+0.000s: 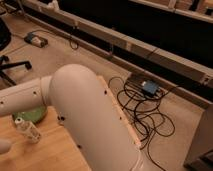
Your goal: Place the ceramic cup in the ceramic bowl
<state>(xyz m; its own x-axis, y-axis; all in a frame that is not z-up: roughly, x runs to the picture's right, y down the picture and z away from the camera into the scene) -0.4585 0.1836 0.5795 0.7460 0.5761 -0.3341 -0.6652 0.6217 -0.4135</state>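
The green ceramic bowl (pixel 32 115) sits on the wooden table (pixel 55 150) at the left, partly covered by my white forearm (pixel 22 100), which passes just above it. My large white elbow (pixel 82 100) fills the middle of the view. The arm runs out past the left edge, so my gripper is out of view there. The ceramic cup is not visible. A pale rounded shape (pixel 4 146) shows at the lower left edge; I cannot tell what it is.
A small white bottle (pixel 27 129) stands on the table just in front of the bowl. The table's right edge runs behind my elbow. On the floor are tangled cables with a blue box (pixel 149 88), an office chair base (pixel 12 67) and a long low ledge (pixel 125 45).
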